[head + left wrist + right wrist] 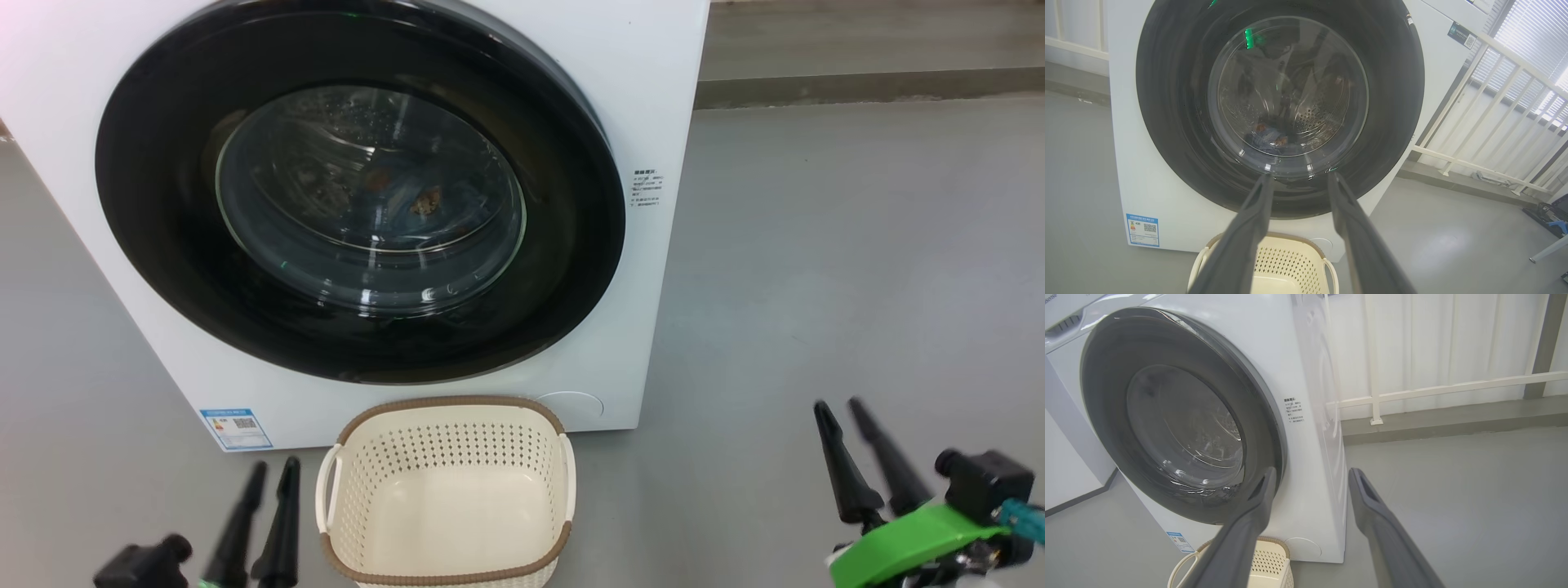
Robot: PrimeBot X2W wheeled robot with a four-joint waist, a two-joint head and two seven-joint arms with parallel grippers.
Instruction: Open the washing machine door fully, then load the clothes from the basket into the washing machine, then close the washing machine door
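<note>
1. We are looking at the washing machine door (367,196) lying flush against the front of the washing machine (653,98). We are judging the closing step to be at its very end.
2. The clothes (1267,136) are lying low in the drum. In the left wrist view they are showing through the glass as a blue and orange-brown patch at about 6 o'clock of the window.
3. The basket (449,445) is standing on the floor (816,286) at 6 o'clock from the door, just beside the machine's front, with nothing in it.
4. The left gripper (276,465) is hovering at 9 o'clock of the basket, near its handle. Its fingers are parted wide and holding nothing.
5. The right gripper (837,406) is hovering at 3 o'clock of the basket, well apart from it. Its fingers are likewise spread wide and empty.
6. To finish well, we are checking the black rim all round for any gap, above all at the 3 o'clock edge seen in the right wrist view.
7. If a gap is showing, we are advising a steady push on the rim, never on the bulging glass.
8. We are also keeping the left fingers clear of the basket handle.
</note>
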